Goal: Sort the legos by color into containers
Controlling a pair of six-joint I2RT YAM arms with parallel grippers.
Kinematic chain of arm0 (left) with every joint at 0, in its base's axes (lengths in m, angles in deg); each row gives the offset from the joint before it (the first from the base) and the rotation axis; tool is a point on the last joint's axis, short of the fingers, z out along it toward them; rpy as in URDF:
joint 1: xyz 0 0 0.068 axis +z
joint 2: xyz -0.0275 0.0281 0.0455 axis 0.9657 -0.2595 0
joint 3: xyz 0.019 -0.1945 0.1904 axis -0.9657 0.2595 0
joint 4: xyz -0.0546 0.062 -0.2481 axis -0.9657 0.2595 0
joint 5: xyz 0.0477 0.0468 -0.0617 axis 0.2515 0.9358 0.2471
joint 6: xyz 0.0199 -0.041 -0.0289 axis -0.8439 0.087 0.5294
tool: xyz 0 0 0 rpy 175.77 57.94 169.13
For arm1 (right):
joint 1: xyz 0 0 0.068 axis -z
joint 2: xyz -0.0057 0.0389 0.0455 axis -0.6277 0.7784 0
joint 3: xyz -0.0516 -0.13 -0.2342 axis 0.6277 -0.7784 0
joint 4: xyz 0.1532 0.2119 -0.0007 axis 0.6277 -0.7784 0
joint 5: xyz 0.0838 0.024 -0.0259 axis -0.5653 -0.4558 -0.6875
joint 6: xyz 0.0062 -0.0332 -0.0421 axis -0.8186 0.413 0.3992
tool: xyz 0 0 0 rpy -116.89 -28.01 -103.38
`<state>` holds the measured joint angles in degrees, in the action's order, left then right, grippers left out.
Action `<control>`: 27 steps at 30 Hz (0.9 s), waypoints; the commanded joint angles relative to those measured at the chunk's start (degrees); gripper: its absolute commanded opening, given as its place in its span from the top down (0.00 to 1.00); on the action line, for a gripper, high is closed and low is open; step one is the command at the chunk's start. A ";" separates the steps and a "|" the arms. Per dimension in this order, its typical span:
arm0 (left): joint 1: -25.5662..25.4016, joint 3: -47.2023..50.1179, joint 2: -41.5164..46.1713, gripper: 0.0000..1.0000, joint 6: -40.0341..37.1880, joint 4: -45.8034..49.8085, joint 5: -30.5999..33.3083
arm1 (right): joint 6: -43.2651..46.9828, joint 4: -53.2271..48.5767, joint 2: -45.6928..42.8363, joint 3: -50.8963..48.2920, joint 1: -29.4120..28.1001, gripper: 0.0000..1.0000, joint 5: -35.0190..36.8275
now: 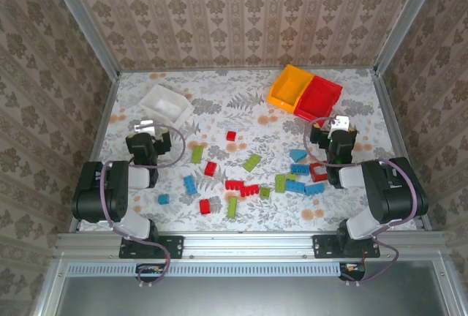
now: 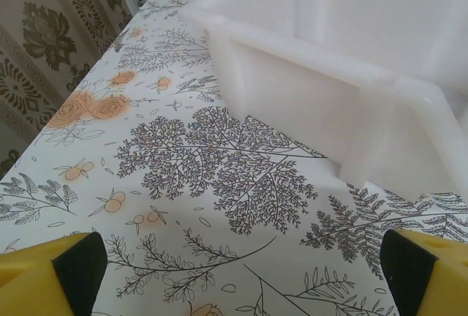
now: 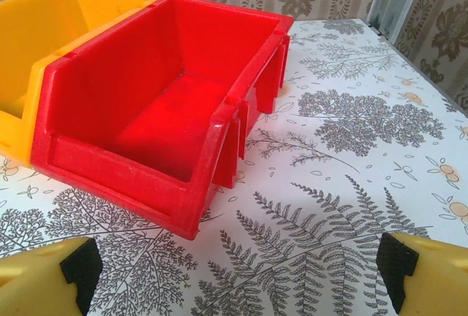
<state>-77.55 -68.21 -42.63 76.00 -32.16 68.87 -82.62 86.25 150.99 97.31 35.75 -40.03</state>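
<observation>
Where legos [image 1: 235, 184] scatter, red bin [image 3: 117, 173] faces nearward

The desk [image 1: 219, 107] wears a fern-and-blossom print (grey on white); damask wallpaper [image 1: 241, 16] rings it from 9 to 3 o'clock, an aluminium rail [image 1: 241, 243] at 6.

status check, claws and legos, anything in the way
Left claw open, empty, at white bin. Right claw open, empty, at red bin. Legos loose on table, none sorted. Nothing in the way.
</observation>
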 commanded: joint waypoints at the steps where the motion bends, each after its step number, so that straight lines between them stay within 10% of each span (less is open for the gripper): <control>1: -0.22 -0.80 0.74 0.00 -0.96 -2.07 0.67 | -0.99 -0.37 -0.66 0.41 0.41 0.00 -0.93; 27: -2.15 -0.36 4.09 0.00 -3.01 -0.74 2.71 | 0.01 -2.88 -4.20 0.49 0.04 0.00 -1.91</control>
<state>-78.16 -68.21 -42.28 75.55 -31.85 69.75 -82.60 85.33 150.29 97.31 35.72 -40.55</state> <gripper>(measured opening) 0.992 0.995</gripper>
